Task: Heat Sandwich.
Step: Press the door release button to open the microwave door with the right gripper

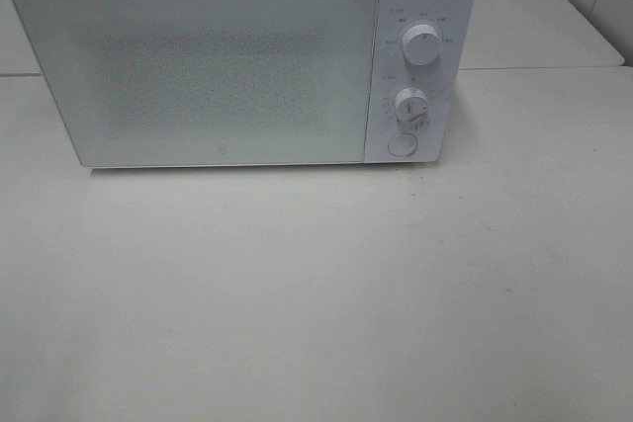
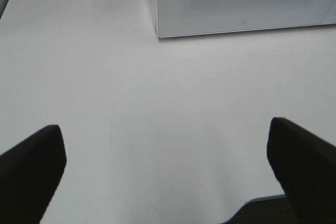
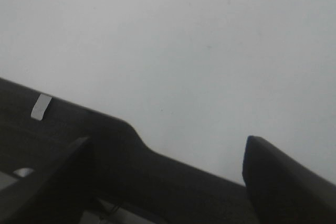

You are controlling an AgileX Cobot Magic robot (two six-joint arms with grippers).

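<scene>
A white microwave (image 1: 198, 66) stands at the back of the white table, door closed, with two knobs (image 1: 423, 46) and a round button (image 1: 402, 144) on its right panel. Its lower corner also shows in the left wrist view, the microwave (image 2: 241, 3) far ahead of the fingers. The sandwich is out of view. My left gripper (image 2: 165, 166) is open over bare table near the front edge, nothing between its fingers. My right gripper (image 3: 168, 177) is open too, hovering at the table's edge with nothing held. Neither gripper appears in the exterior high view.
The table (image 1: 316, 284) in front of the microwave is bare white surface. A second white tabletop (image 1: 534, 17) adjoins behind on the right. In the right wrist view a dark area (image 3: 79, 124) with a small grey tape piece (image 3: 41, 106) lies along the table edge.
</scene>
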